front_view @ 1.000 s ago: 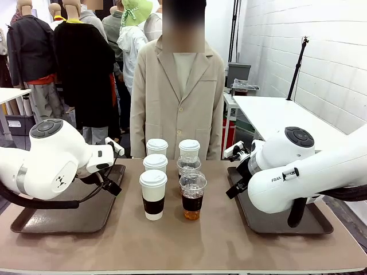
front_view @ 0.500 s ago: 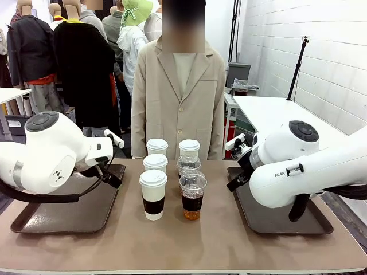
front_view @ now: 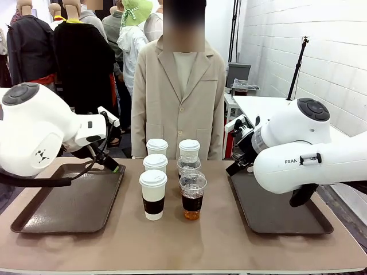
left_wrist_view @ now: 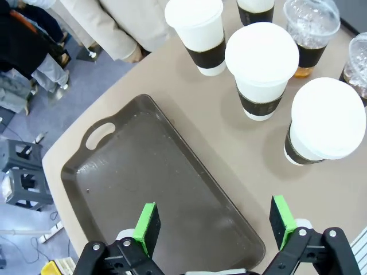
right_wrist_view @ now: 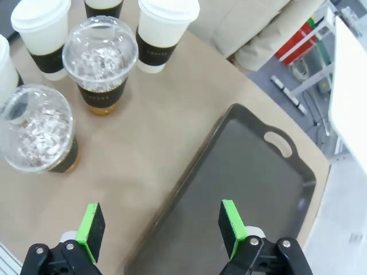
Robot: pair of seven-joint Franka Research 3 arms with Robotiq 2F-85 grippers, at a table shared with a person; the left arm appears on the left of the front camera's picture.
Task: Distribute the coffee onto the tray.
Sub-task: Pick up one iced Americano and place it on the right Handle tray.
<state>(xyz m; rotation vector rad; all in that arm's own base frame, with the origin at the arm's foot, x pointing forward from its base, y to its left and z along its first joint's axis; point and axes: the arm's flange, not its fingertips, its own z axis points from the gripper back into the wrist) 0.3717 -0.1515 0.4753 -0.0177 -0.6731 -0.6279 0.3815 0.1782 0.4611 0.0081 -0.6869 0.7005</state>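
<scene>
The coffee (front_view: 155, 163), white-lidded paper cups (front_view: 153, 195) and clear dome-lidded cups (front_view: 192, 197) of amber drink, stands in two rows at the middle of the surface (front_view: 189, 246), running toward the far edge, where a person (front_view: 178, 97) in a beige coat stands. The left pincer (left_wrist_view: 215, 223) hangs spread wide above the left tray (front_view: 69, 212) by the left edge. The right pincer (right_wrist_view: 161, 224), equally spread, hangs above the right tray (front_view: 275, 215) by the right edge.

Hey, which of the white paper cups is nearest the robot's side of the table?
The front cup of the left column, beside the nearest clear dome-lidded cup; the other white cups stand farther back.
</scene>
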